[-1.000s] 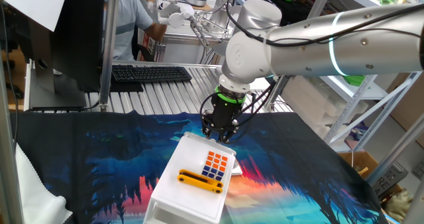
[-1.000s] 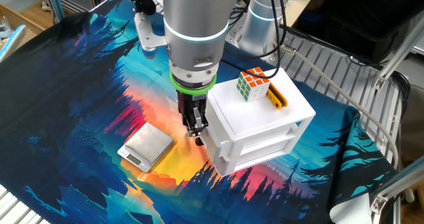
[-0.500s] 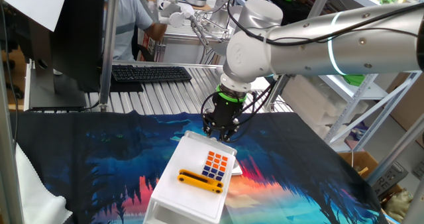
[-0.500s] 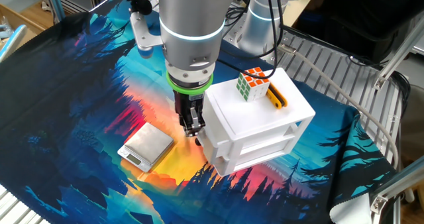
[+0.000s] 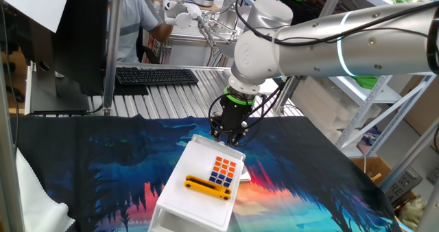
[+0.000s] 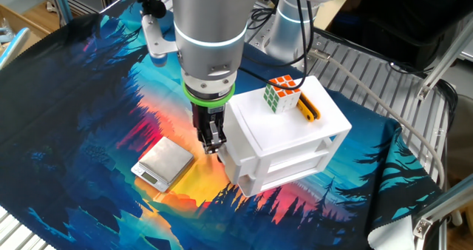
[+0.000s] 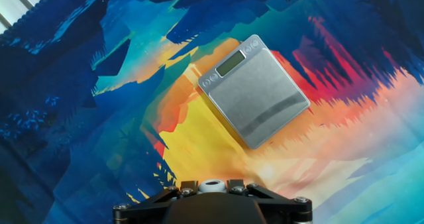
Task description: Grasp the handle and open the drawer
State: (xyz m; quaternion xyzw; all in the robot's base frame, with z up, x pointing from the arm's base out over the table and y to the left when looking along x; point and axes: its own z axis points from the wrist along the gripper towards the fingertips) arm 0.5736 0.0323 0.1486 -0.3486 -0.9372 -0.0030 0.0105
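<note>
The white boxy cabinet (image 6: 295, 143) stands on the patterned cloth, and it also shows in the first fixed view (image 5: 182, 204). My gripper (image 6: 210, 140) hangs upright against the cabinet's left end with its fingers close together on the handle there. The handle itself shows between the fingertips in the hand view. The drawer's white end (image 6: 230, 143) juts slightly left of the cabinet body. In the first fixed view the gripper (image 5: 226, 137) is at the cabinet's far end. The hand view shows the fingertips at the bottom edge and the cloth below.
An orange-and-blue tiled cube (image 6: 283, 93) and a yellow bar (image 6: 309, 108) lie on the cabinet top. A flat silver scale (image 6: 164, 163) lies on the cloth just left of the gripper, also in the hand view (image 7: 258, 91). A metal rack edge (image 6: 414, 132) runs at the right.
My gripper has moved a little to the left, away from the cabinet body. The white end it holds has followed, while the cabinet's right side has stayed put.
</note>
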